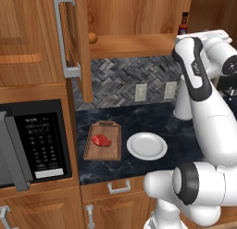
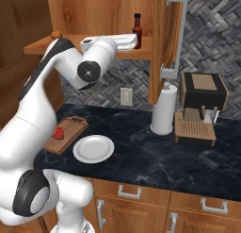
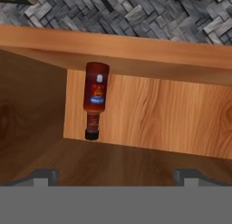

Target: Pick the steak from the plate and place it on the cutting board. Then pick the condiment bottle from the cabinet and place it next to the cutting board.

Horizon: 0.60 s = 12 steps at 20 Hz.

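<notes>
The steak (image 1: 101, 140) (image 2: 58, 133) lies on the cutting board (image 1: 110, 152) (image 2: 71, 128), left of the bare white plate (image 1: 147, 146) (image 2: 93, 148). The condiment bottle (image 1: 184, 24) (image 2: 137, 31) (image 3: 95, 98) stands on the shelf (image 1: 134, 42) of the open cabinet, near the right wall. My gripper (image 2: 133, 41) (image 3: 118, 177) is raised to shelf height, just short of the bottle. It is open, its fingertips (image 3: 43, 175) spread wide with nothing between them. The hand view is rolled over, so the bottle hangs cap-down there, left of the gripper's centre line.
The cabinet door (image 1: 81, 42) (image 2: 162, 48) with its grey handle (image 1: 62, 33) swings out over the counter. A black microwave (image 1: 37, 140) with its door ajar sits at left. A paper-towel roll (image 2: 164, 109) and a coffee machine (image 2: 200, 107) stand at right.
</notes>
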{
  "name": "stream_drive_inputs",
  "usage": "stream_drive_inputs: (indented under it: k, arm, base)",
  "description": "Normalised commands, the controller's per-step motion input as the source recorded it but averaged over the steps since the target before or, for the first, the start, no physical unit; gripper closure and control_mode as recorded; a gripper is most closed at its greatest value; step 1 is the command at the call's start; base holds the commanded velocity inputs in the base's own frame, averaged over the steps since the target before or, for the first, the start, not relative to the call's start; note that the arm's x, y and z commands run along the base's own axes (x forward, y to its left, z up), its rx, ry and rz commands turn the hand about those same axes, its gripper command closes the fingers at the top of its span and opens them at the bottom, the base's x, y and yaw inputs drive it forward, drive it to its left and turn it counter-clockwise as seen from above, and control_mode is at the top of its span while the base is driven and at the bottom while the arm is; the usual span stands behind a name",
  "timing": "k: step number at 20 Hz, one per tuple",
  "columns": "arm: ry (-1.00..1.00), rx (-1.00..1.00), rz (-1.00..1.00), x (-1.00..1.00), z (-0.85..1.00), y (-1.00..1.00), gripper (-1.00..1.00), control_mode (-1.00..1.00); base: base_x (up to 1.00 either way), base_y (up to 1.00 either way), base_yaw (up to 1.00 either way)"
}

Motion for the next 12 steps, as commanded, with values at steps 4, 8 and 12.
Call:
stream_drive_inputs:
  k: [4, 8, 12]
  arm:
    - [0.0, 0.0, -0.03, 0.21, 0.02, -0.01, -1.0, -1.0]
    - [0.0, 0.0, -0.03, 0.23, 0.03, -0.05, -1.0, -1.0]
    - [0.0, 0.03, -0.02, 0.18, 0.07, -0.09, -1.0, -1.0]
  base:
    - [0.0, 0.0, 0.0]
    - [0.0, 0.0, 0.0]
    - [0.0, 0.0, 0.0]
